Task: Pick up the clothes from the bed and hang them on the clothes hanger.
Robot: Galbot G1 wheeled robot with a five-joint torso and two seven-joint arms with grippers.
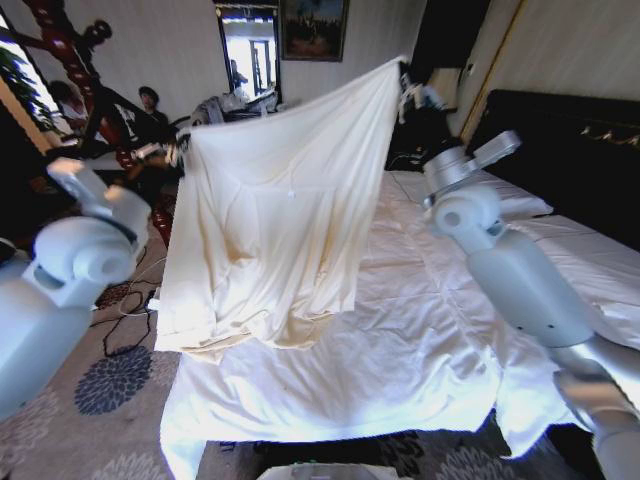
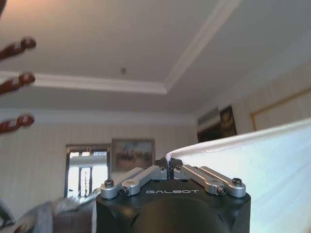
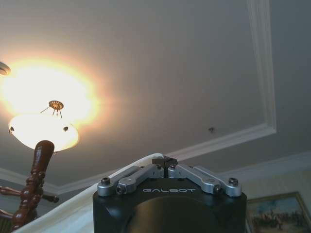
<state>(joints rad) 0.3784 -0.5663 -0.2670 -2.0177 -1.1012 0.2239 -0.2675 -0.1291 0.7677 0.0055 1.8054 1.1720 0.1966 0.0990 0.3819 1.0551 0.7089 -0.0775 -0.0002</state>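
While the wide bed [image 1: 420,330] with white sheets and a tall dark headboard lies below, the soft cream long-sleeved garment [image 1: 275,220] is held spread in the air above its near left part, clear of the sheets. The garment's top edge is stretched between the two arms and slopes upward from the robot's left to its right; its body hangs downward, with the lower hem bunched. The left gripper [image 2: 168,165] is pressed together on one upper corner of the cloth, and the right gripper [image 3: 164,161] is pinched shut on the other corner, the cream edge running away past it. The word "GALBOT" is printed in pale letters on each black wrist housing. A red-brown turned wooden coat stand [image 1: 75,55] is seen at the robot's left, behind the garment.
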